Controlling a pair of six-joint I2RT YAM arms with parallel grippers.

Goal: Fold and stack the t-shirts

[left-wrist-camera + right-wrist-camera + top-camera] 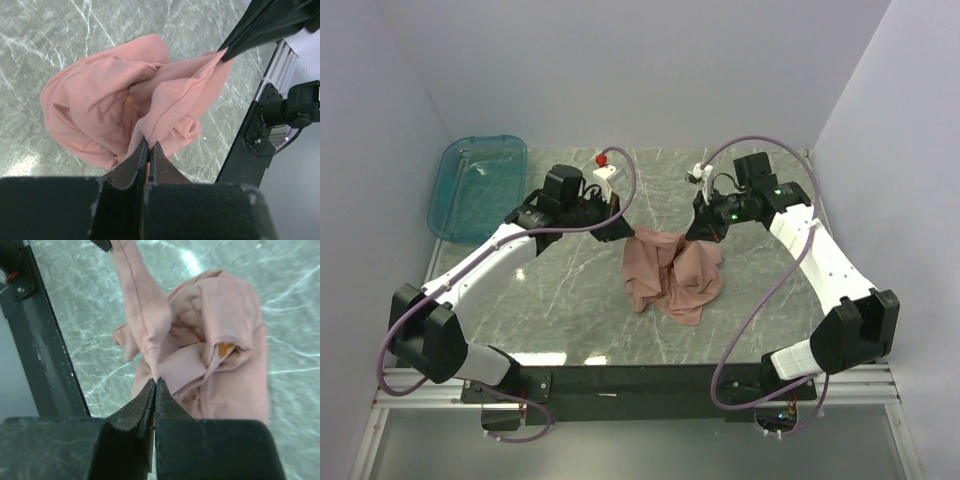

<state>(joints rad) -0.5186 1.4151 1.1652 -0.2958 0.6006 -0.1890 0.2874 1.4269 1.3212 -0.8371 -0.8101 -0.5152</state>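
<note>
While the left gripper point(619, 228) and the right gripper point(699, 233) each clamp a seamed edge of the crumpled dusty-pink cotton t-shirt point(675, 280) at mid-frame, that edge runs left-to-right between them, its bulk sagging toward the lower centre onto the grey marbled table point(560, 300).

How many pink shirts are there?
1. The pink t-shirt hangs bunched at centre, gripped by the left gripper and the right gripper. Its crumpled folds might hide a second one.

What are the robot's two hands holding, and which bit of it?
The left gripper and the right gripper each pinch the pink t-shirt by a stitched edge.
</note>
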